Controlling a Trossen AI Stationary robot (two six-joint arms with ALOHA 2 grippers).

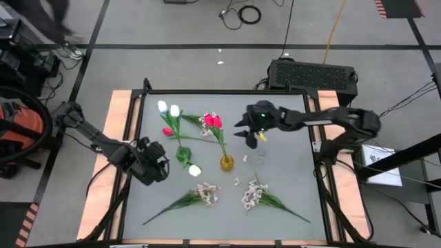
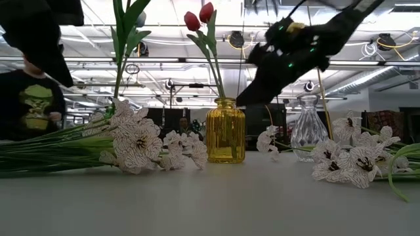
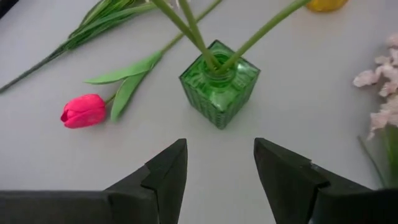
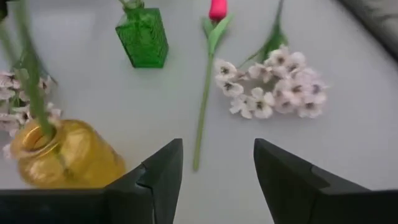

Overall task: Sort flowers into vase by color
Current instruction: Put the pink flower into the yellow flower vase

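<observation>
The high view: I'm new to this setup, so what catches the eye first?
The amber glass vase at the table's centre, holding two pink-red tulips, stands out first. Left of it, the square green glass vase holds white tulips, with one loose pink-red tulip lying beside. Sprays of pale blossoms lie along the near edge.

My end effector hovers over a pale grey tabletop, its two dark fingers spread apart with nothing between them. At about ten o'clock from the fingers, close by, stands a yellow glass vase with green stems rising from it. Farther off at eleven o'clock stands a green glass vase. Near twelve o'clock a pink-red tulip lies flat, its long stem running back toward me. At one o'clock lies a spray of tiny pale blossoms.
</observation>
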